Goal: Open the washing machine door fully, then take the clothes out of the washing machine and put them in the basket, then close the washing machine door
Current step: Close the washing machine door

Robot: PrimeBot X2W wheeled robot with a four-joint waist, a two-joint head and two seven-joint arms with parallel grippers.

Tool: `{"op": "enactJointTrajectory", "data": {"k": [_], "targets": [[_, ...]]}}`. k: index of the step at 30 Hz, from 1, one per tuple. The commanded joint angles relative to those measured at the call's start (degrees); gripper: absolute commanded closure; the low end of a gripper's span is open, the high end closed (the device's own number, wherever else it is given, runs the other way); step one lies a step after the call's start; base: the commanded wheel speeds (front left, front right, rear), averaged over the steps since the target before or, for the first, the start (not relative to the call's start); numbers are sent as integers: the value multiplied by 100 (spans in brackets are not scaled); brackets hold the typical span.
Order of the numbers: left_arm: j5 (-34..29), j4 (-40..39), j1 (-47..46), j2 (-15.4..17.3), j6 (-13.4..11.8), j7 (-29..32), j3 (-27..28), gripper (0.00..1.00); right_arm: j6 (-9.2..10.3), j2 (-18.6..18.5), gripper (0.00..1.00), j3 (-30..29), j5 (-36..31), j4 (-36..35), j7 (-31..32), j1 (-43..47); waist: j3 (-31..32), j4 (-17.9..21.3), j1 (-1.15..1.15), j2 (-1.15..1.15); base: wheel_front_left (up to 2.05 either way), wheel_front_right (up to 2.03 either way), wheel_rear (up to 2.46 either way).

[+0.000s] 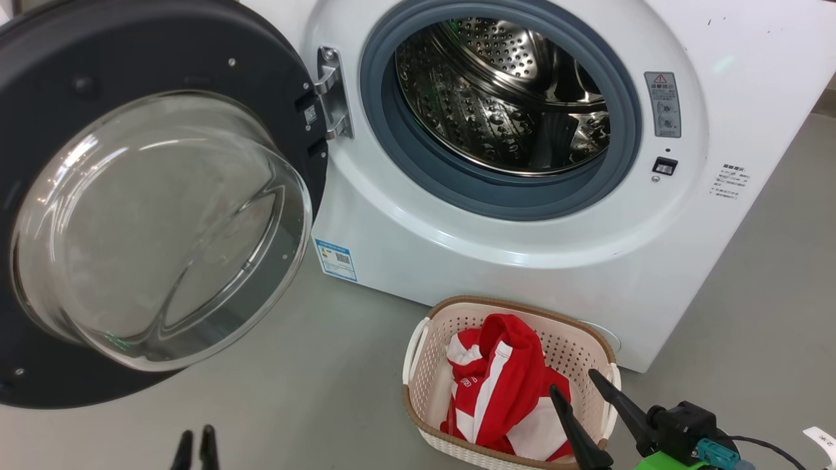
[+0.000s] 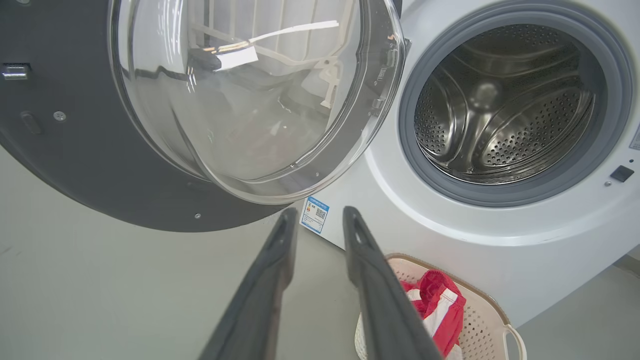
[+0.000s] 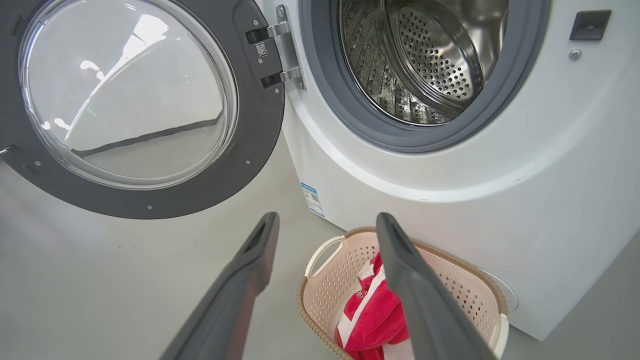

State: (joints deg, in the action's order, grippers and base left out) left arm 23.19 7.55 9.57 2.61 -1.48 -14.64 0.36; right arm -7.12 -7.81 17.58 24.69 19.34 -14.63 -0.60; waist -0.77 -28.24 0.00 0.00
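Note:
The washing machine [image 1: 457, 235] stands with its door [image 1: 163, 222] swung wide to the left, glass bowl facing me. Its steel drum [image 1: 503, 91] looks empty. The red and white clothes [image 1: 499, 385] lie in the cream basket [image 1: 509, 301] on the floor in front of the machine. My right gripper [image 1: 575, 385] hovers open at the basket's right end, nothing between its fingers; in the right wrist view it [image 3: 327, 220] points over the basket [image 3: 345, 280]. My left gripper [image 1: 197, 436] sits low below the door, fingers narrowly apart and empty [image 2: 320, 214].
Grey floor [image 1: 294, 391] spreads to the left of the basket and under the open door. A white paper slip [image 1: 823, 440] lies on the floor at the far right. The door's dark rim hangs low over the floor at the left.

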Motion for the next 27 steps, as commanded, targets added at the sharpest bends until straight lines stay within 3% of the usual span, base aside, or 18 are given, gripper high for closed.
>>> {"op": "enactJointTrajectory", "data": {"k": [1, 7, 17, 22, 27], "targets": [[75, -187, -187, 27, 78, -36, 203, 100, -36, -61, 0, 103, 10, -114, -37, -245, 1, 1, 0, 0, 0, 0, 0], [78, -616, -440, 27, 229, -36, 554, 100, -36, -31, 0, 67, -4, -125, -37, -218, -8, -1, 0, 0, 0, 0, 0], [-279, -1982, -1990, 82, 790, -36, 2101, 100, -36, -8, 0, -105, -48, -165, -37, -174, -125, -22, 0, 0, 0, 0, 0], [154, -1621, -3013, 591, 880, -36, 2664, 100, -36, 71, 0, -214, -93, -214, -37, -123, -155, -13, 0, 0, 0, 0, 0], [834, -766, -3853, 1221, 893, -36, 2971, 100, -36, 123, 0, -362, -139, -280, -37, -42, -241, -39, 0, 0, 0, 0, 0]]}}
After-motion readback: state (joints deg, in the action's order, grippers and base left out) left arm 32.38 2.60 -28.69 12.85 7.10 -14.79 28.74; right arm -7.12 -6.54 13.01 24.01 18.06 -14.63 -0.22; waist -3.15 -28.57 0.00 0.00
